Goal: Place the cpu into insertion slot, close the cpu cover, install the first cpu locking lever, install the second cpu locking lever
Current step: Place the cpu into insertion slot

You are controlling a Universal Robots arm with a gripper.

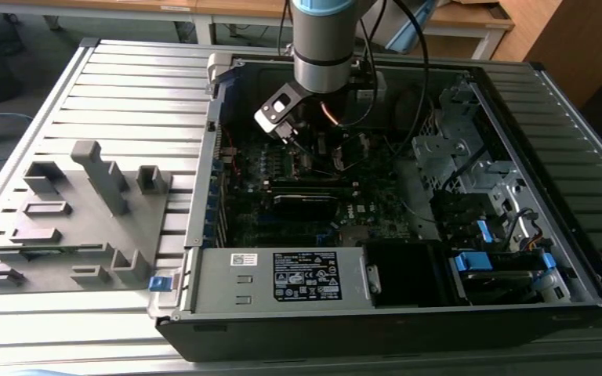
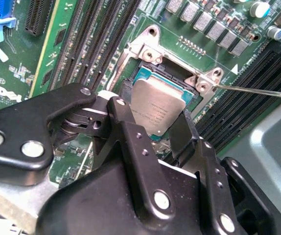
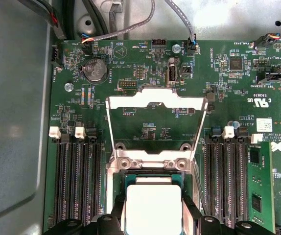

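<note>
Silvery metal shows where the cpu (image 2: 157, 105) is pinched between the two black fingers of the gripper (image 2: 152, 125), right at the insertion slot (image 2: 172, 67). Whether it is fully seated I cannot tell. The cpu cover (image 3: 130, 103) stands swung open.

Your computer case (image 1: 385, 313) lies open on worktop (image 1: 134, 94). Fixture plate (image 1: 71, 227) sits beside it, on the exterior view's left. Inside case you have motherboard (image 1: 291, 196) in middle, power supply (image 1: 301, 274) along near wall, drive cage (image 1: 458, 157) on the exterior view's right. Your gripper (image 2: 150, 115) is down over motherboard, cpu (image 2: 157, 98) clamped between its fingers (image 2: 126, 132) at insertion slot (image 2: 130, 88). cpu cover (image 3: 155, 102) is raised off slot, on side away from gripper. Memory slots (image 3: 77, 181) flank slot both sides.
</note>
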